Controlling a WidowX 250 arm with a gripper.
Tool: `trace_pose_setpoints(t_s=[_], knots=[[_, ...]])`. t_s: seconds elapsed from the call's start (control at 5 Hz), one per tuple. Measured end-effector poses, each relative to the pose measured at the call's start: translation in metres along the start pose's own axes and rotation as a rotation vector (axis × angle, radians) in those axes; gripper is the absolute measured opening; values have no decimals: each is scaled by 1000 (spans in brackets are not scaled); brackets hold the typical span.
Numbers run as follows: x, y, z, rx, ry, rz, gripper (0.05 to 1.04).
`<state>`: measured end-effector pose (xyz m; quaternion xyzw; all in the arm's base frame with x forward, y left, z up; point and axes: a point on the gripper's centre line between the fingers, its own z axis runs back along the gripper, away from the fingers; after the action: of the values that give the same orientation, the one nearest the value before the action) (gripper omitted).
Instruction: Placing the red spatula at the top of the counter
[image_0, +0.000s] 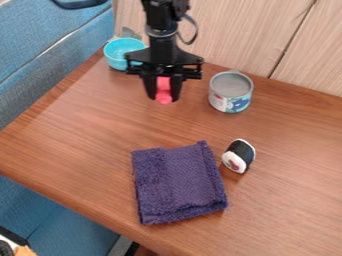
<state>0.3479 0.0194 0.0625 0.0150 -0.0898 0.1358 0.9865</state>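
Purple cloth (179, 183) as landmark: folded, lying flat on wooden counter (294, 200). Black gripper (164, 98) beyond the cloth, toward the wall panels (260, 35), hanging down from the black arm (160, 25) at the top edge of the view. Fingers (176, 89) part-closed, only a narrow gap between, with red spatula (163, 90) caught in it. Just a short red piece of spatula visible, rounded at the lower end; rest hidden. Same spot as gripper: well apart from cloth, on its far side. Contact with counter: can't tell.

Toy sushi piece (239, 156), black and white, just beside the cloth, to the right, near its upper right corner. Metal can (231, 92) with printed label farther beyond cloth, to the right. Light-blue bowl (117, 53) also beyond cloth, farthest off, up to the left. Blue upholstery (40, 65) past counter edge, left of cloth.
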Motion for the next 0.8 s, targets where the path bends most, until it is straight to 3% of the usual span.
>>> trace_pose_setpoints(t_s=[0.4, 0.8], knots=[[25, -30, -17, -12, 18, -204, 436], [26, -31, -44, 19, 67, -255, 436]])
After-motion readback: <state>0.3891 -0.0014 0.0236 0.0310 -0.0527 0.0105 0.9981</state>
